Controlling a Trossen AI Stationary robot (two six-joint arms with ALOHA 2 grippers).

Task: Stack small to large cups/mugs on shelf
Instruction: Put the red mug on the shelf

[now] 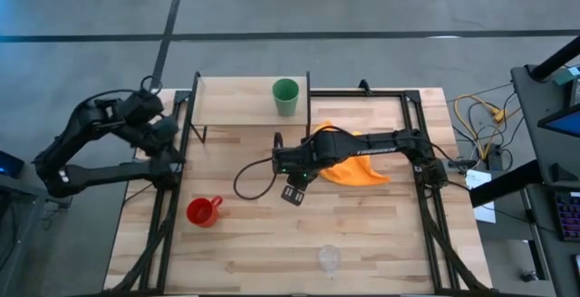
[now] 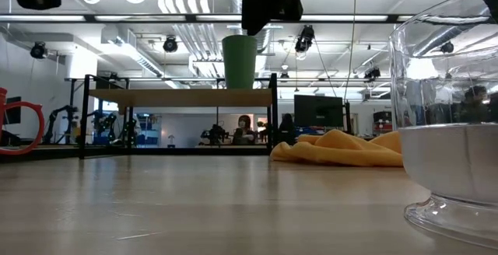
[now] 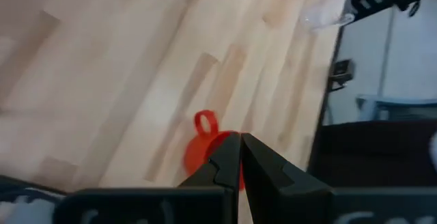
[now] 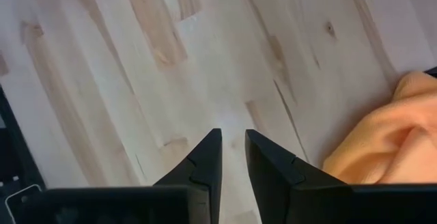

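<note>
The shelf, a pale wood board on black posts, has the smooth green cup standing upright on it. The glossy red mug with its loop handle sits on the table well in front of the shelf, and the clear cup even farther out. The right gripper hangs above bare planks just in front of the shelf, fingers slightly apart, with a rumpled orange cloth beside it. The left gripper is pinched closed, off the shelf's left end.

No legible text, label, brand, number or sign appears in any view except the brand name on the right arm. Pale lettering runs along the right arm in the high view, reading TROSSEN.
</note>
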